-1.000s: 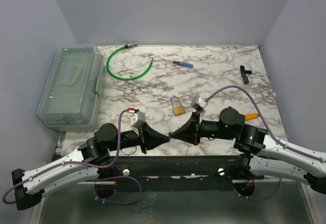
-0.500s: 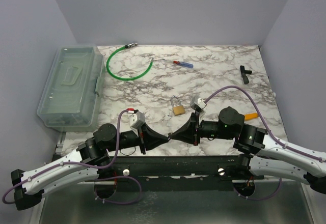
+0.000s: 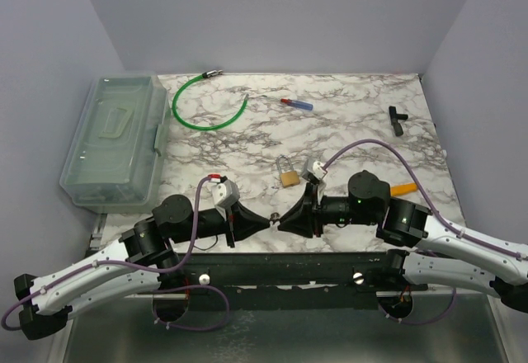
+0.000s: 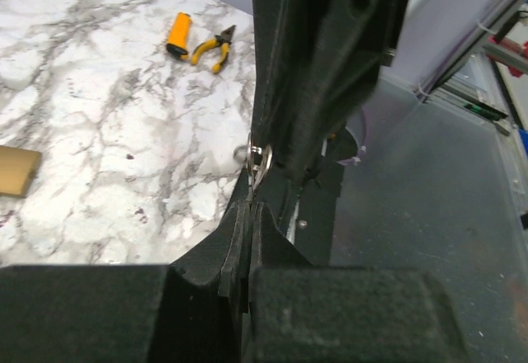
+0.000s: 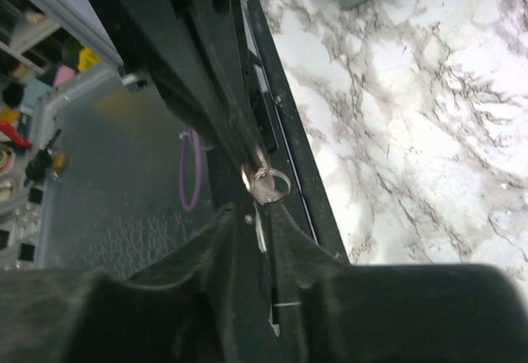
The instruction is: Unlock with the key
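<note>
The key (image 4: 257, 158) sits in the air high above the near edge of the worktop (image 3: 363, 107), its blade pinched between the left fingers (image 4: 235, 247), which are pressed flat together on it. The head and the ring show above the fingertips. The right fingers (image 5: 289, 247) point straight at it, tip to tip with the left ones, and stand narrowly apart. The key's head (image 5: 266, 183) lies just past their tips rather than clamped between them.

From above, the two arms meet nose to nose near the middle of the front edge, with the key (image 3: 275, 215) as a small glint between them. The brass padlock (image 3: 289, 175) lies flat on the marble just behind that meeting point, well clear of the key.

Farther out, a clear plastic box (image 3: 115, 140) stands at the left edge, a green cable (image 3: 206, 107) curls at the back, and yellow-handled pliers (image 4: 210, 49) lie to the right.
</note>
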